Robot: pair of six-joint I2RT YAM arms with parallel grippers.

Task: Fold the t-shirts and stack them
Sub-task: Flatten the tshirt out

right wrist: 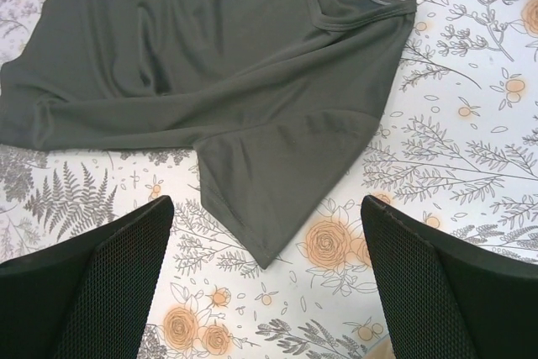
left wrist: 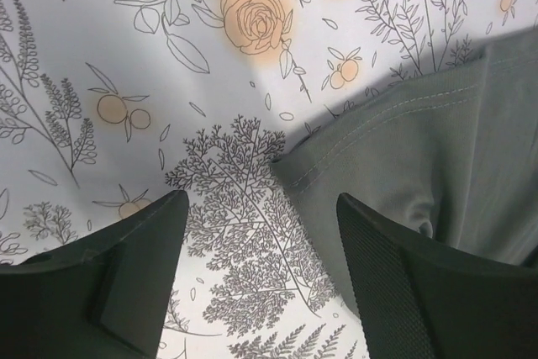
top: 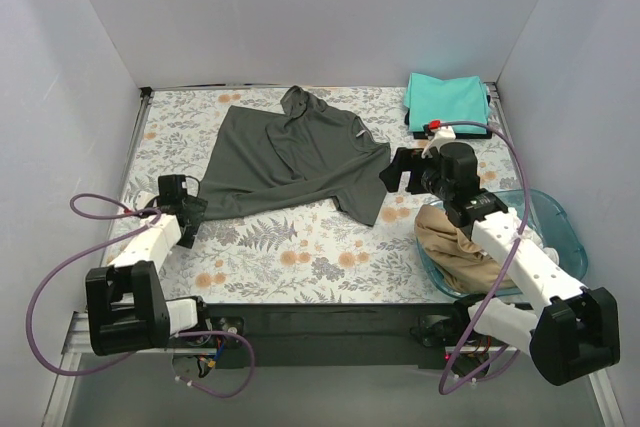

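Dark grey t-shirt spread out mid-table, your left gripper jaws parted at its hem corner, your right gripper jaws parted over the sleeve tip, teal t-shirt folded far right, tan t-shirt in blue basin.

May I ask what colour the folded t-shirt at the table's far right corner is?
The folded cloth t-shirt is teal, clearest in the top external view.

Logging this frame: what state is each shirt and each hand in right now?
Grey shirt: unfolded, spread out on the table.
Teal shirt: folded, far right corner.
Tan shirt: crumpled in the basin.
Left hand: open, at grey shirt's hem.
Right hand: open, over its sleeve.
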